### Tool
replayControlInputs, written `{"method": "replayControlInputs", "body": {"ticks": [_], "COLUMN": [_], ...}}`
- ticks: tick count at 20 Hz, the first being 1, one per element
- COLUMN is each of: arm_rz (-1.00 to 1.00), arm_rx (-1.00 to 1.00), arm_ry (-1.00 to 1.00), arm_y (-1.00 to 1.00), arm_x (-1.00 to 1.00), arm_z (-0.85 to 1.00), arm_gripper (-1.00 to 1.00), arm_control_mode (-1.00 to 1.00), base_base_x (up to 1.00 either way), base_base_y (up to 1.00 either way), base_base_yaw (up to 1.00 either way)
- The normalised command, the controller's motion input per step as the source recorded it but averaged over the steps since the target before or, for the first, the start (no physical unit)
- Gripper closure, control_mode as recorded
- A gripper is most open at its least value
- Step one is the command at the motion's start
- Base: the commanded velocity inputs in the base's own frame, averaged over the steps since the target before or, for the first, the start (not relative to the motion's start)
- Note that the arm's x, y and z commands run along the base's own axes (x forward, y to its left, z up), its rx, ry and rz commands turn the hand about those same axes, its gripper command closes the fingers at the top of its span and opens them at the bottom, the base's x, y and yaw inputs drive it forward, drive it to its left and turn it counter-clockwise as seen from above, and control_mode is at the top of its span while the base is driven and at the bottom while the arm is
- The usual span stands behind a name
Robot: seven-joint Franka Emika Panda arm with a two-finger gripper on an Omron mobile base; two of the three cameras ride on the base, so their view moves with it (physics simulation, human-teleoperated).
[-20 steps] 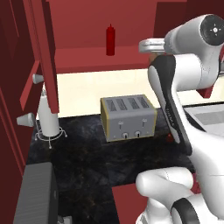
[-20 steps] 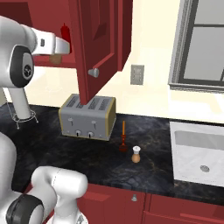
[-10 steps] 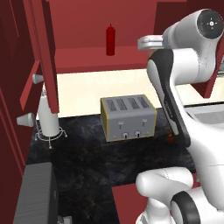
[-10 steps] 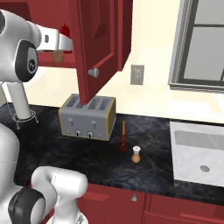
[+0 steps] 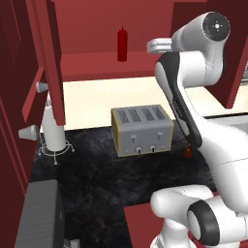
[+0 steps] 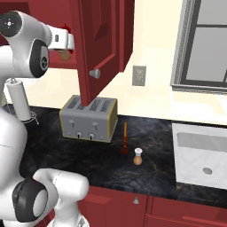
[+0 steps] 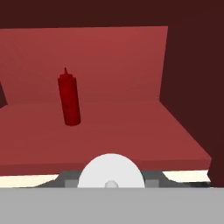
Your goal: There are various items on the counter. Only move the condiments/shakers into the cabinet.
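Observation:
My gripper (image 6: 65,48) is raised at the open cabinet (image 5: 92,29) and is shut on a tan shaker (image 6: 65,54). The shaker's pale round top (image 7: 111,173) sits low in the hand view, just in front of the red shelf (image 7: 131,135). A dark red squeeze bottle (image 7: 69,98) stands upright on that shelf, left of and beyond the shaker; it also appears as the bottle (image 5: 122,44). A second tan shaker (image 6: 138,156) stands on the black counter (image 6: 88,155), next to the thin orange-red utensil (image 6: 125,138).
A grey four-slot toaster (image 6: 88,117) sits on the counter under the open cabinet door (image 6: 102,44). A paper towel holder (image 5: 54,131) stands at the left, a sink (image 6: 204,150) at the right. A wall outlet (image 6: 139,75) and a window are behind.
The hand with the shaker has edged a little further toward the cabinet shelf. The things on the counter and the bottle have not moved.

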Motion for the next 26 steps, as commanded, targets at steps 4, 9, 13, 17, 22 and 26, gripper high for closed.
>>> {"method": "replayControlInputs", "body": {"ticks": [4,9,13,17,22,26], "arm_rz": [0.00,0.00,0.00,0.00,0.00,0.00], "arm_rx": [0.00,0.00,0.00,-0.02,-0.02,0.00], "arm_ry": [0.00,0.00,0.00,0.00,0.00,0.00], "arm_y": [0.00,0.00,0.00,0.00,0.01,0.00], "arm_x": [0.44,0.44,0.45,0.51,0.41,0.40], "arm_z": [-0.10,-0.04,-0.12,-0.28,-0.27,-0.14], "arm_gripper": [1.00,1.00,1.00,1.00,1.00,1.00], "arm_control_mode": [-1.00,-1.00,-1.00,-1.00,-1.00,-1.00], "base_base_x": [0.00,0.00,0.00,0.00,0.00,0.00], "base_base_y": [0.00,0.00,0.00,0.00,0.00,0.00], "base_base_yaw": [0.00,0.00,0.00,0.00,0.00,0.00]}}
